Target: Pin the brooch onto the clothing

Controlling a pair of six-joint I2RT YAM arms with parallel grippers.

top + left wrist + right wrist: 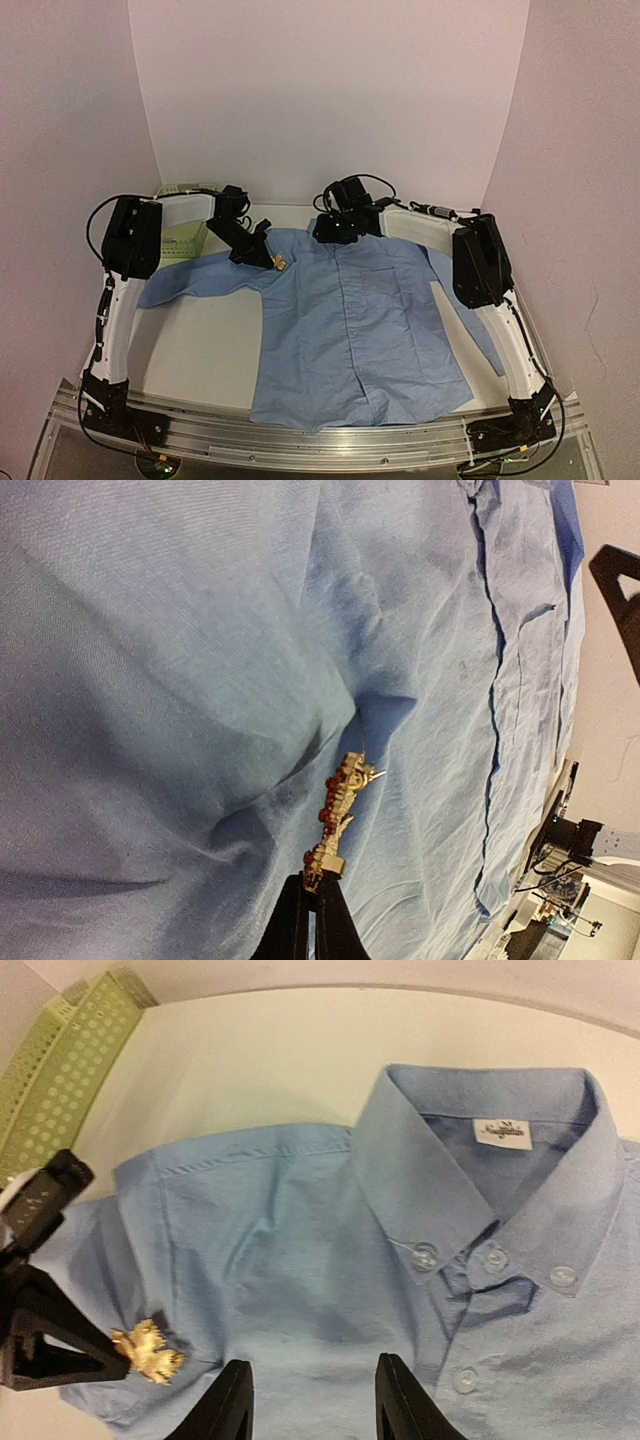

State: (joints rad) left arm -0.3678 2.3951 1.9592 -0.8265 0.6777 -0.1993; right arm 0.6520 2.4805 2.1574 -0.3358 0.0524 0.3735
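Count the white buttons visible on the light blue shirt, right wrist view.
4: two at the collar tips, one between them, one lower on the placket. Others may be hidden.

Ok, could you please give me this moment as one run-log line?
left fingers: shut on brooch, against shirt | right fingers: open, empty, above shirt by collar | pinned: cannot tell

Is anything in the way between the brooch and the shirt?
Nothing visible does. The left gripper holds the brooch right against the shirt near its shoulder, the tip seeming to touch the cloth. The right gripper hangs open by the collar, clear of the brooch.
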